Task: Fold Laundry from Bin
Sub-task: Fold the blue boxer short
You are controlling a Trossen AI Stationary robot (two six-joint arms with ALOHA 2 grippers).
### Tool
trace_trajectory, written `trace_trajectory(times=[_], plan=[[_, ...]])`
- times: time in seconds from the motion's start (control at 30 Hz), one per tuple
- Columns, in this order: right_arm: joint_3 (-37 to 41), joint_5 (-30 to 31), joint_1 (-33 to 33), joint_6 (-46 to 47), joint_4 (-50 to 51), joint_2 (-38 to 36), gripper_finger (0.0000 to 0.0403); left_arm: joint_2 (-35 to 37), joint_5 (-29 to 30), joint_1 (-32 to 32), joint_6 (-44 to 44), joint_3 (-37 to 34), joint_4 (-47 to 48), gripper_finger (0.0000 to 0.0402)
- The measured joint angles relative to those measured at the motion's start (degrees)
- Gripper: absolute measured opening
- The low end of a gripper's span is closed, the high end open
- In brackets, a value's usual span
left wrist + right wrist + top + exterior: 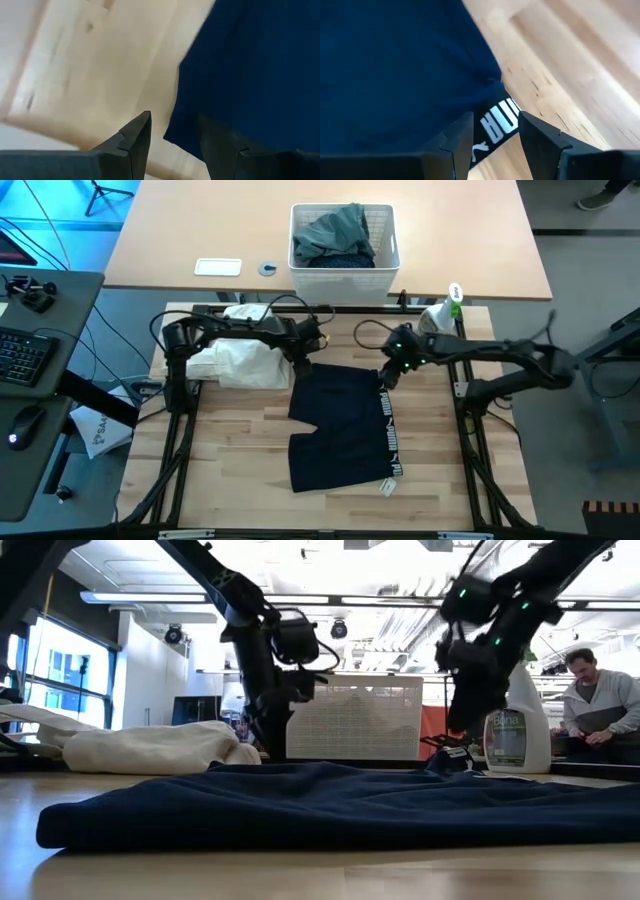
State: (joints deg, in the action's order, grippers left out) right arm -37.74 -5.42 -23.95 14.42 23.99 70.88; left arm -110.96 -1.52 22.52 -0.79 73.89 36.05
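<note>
1. Judging progress: early to middle. One dark piece with Puma lettering, the shorts [340, 425], lies spread flat in the middle of the wooden surface [240, 470], waistband toward the right edge. It looks laid out but not yet folded.

2. White cloth [243, 363] sits bunched near the far left corner of the surface, just beside the shorts. I cannot tell whether it counts as folded; it looks lumpy.

3. Bin [343, 265] stands on the tan table beyond the far edge, well apart from the shorts. Grey-green and dark garments [335, 235] are heaped inside, so several pieces are left.

4. Left tool [172, 137]: over the far left corner of the shorts. Jaws stand apart, released, nothing between them; the cloth edge lies below the gap.

5. Right tool [495, 132]: over the far right corner, at the lettered waistband. Jaws apart, released, holding nothing; lettering shows below the gap.

6. Spray bottle [440, 310] stands at the far right edge, clear of the work.

7. Remaining, by my estimate: fold the shorts, set them aside, then take each garment from the bin.
</note>
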Motion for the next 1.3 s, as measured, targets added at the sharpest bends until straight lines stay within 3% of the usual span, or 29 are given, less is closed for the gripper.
trace_trajectory(times=[0.33,0.57,0.7,0.93,1.13,1.3], plan=[[-2.8,-4.2,-2.1,-10.5,0.4,12.7,0.0136,-4.2,-2.1,-0.7,-7.0,0.3,-0.1,0.0108],[-2.9,-4.1,-2.0,-11.9,1.0,13.9,0.0017,-3.5,-2.7,-1.0,-10.9,0.2,-0.1,0.0009],[-2.9,0.4,-2.0,-10.2,4.4,10.2,0.0015,-1.4,1.0,-1.1,-11.7,0.0,1.0,0.0003],[-2.9,8.5,-1.4,-7.9,12.7,-2.5,0.0007,6.4,6.8,-2.1,-11.7,0.0,0.6,0.0001],[-2.9,8.4,0.5,-5.8,16.0,-10.2,0.0003,11.9,8.7,-4.7,-9.6,0.1,0.5,0.0001],[-2.9,7.5,6.8,-1.5,19.4,-14.4,0.0002,16.4,7.4,-10.1,-5.9,0.1,1.1,0.0000]])
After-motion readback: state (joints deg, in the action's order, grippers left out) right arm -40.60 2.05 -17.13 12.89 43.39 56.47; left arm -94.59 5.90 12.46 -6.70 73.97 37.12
